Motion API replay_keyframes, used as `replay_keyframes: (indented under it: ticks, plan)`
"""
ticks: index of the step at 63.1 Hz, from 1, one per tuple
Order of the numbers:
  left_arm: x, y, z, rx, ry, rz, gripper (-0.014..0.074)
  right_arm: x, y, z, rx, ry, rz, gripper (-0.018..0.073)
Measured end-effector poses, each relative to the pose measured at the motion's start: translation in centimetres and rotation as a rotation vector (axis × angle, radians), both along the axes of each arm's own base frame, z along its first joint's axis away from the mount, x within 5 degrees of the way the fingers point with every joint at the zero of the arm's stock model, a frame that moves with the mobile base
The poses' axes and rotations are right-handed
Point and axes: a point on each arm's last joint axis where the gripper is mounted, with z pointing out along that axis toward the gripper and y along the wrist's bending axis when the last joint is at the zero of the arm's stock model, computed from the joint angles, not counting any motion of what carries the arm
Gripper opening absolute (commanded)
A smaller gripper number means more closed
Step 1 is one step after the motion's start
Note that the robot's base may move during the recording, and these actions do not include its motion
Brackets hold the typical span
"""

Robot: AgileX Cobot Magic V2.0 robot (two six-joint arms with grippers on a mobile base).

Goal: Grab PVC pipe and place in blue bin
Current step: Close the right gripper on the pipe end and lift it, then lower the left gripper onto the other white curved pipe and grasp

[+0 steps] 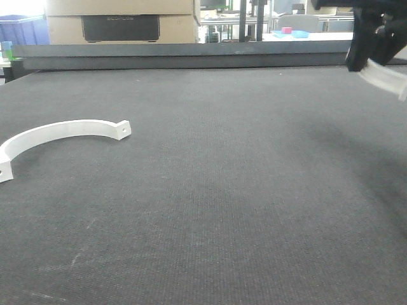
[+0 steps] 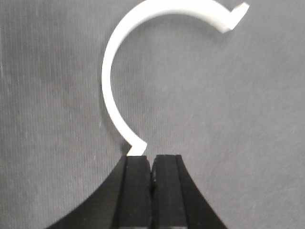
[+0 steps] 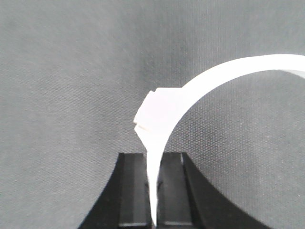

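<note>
Right wrist-mounted view: the right gripper [image 3: 153,164] pinches the PVC pipe [image 3: 162,109] by its thin end, lower centre; so slim a hold may slip or twist. The left gripper [image 2: 152,162] has its fingers pressed together, empty, high above a second pipe piece [image 2: 108,81].

White curved PVC piece [image 3: 162,109] tight between black jaws, over grey mat [image 3: 57,71].

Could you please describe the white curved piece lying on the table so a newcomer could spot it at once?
Start at the wide dark grey mat and look to its left side. A white half-ring piece lies flat there, with a holed tab at its end. The other white piece hangs in the air at the far right, clamped in the right gripper.
</note>
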Motion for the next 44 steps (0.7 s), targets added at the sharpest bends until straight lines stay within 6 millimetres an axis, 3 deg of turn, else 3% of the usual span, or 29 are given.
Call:
replay_keyframes:
  ticks: [9,22,37,44]
  plan:
    - [3.0,-0.2,-0.3,0.007,0.027,-0.005,-0.0111,-0.5,-0.1,0.3,-0.004,0.017,0.001,-0.0168]
    - [6.3,0.1,-3.1,0.063,0.081,-0.010,-0.0102,-0.9,-0.2,0.2,-0.024,0.056,0.024,-0.0168]
    - [7.6,0.3,-5.8,0.104,0.128,-0.016,0.0184,-0.8,-0.2,0.2,-0.026,0.050,0.030,-0.0168]
    - [8.0,0.2,-6.8,0.098,0.153,-0.016,0.0237,-0.8,-0.2,0.2,-0.025,0.044,0.030,-0.0168]
